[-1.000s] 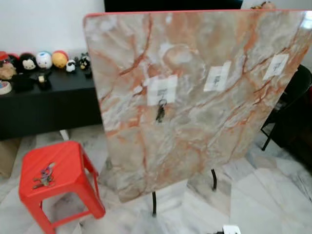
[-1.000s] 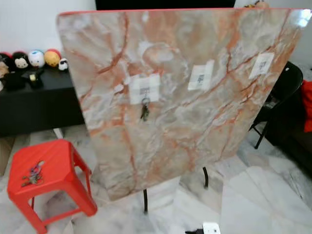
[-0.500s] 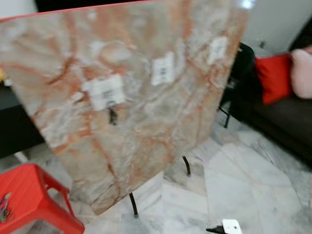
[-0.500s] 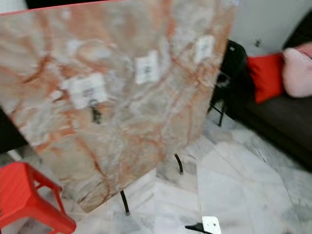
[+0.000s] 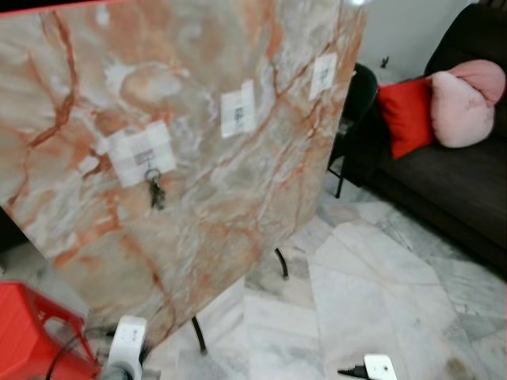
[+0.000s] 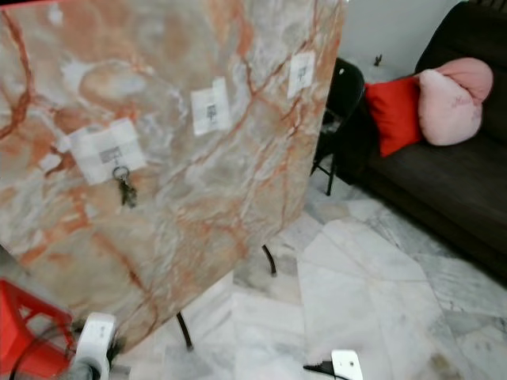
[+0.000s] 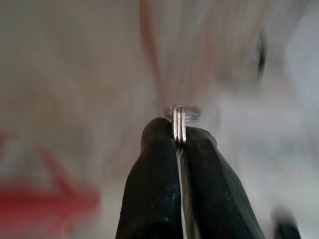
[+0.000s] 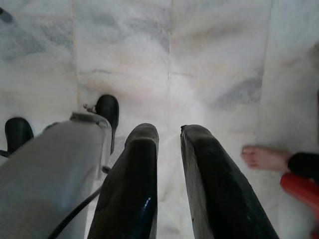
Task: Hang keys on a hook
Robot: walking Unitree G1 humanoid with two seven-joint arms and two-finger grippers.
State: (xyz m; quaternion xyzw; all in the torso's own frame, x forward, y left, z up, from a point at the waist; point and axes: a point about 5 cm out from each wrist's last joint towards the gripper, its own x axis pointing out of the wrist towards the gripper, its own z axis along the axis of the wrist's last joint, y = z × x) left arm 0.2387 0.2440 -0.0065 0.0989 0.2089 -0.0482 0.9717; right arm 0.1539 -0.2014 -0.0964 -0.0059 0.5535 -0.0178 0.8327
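Note:
A big marble-patterned board (image 5: 198, 229) stands tilted on thin black legs. It carries three white patches with hooks: left (image 5: 142, 152), middle (image 5: 238, 109) and right (image 5: 322, 75). One bunch of keys (image 5: 155, 192) hangs from the left hook. In the left wrist view my left gripper (image 7: 178, 137) is shut on a silver key ring (image 7: 180, 119), which sticks up between the black fingertips; the background there is blurred. My left arm (image 5: 127, 348) rises at the bottom left, below the board. My right gripper (image 8: 169, 134) hangs open over the marble floor, holding nothing.
A red stool (image 5: 24, 332) stands at the bottom left. At the right is a dark sofa (image 5: 451, 190) with a red cushion (image 5: 404, 115) and a pink one (image 5: 463, 95). A black chair (image 5: 352, 119) stands behind the board. A white part of my right arm shows over the floor. A person's bare foot (image 8: 264, 158) is near my right gripper.
The camera has swung to the right: the board and stool slid left in view and the sofa came in. My left arm now shows at the bottom left.

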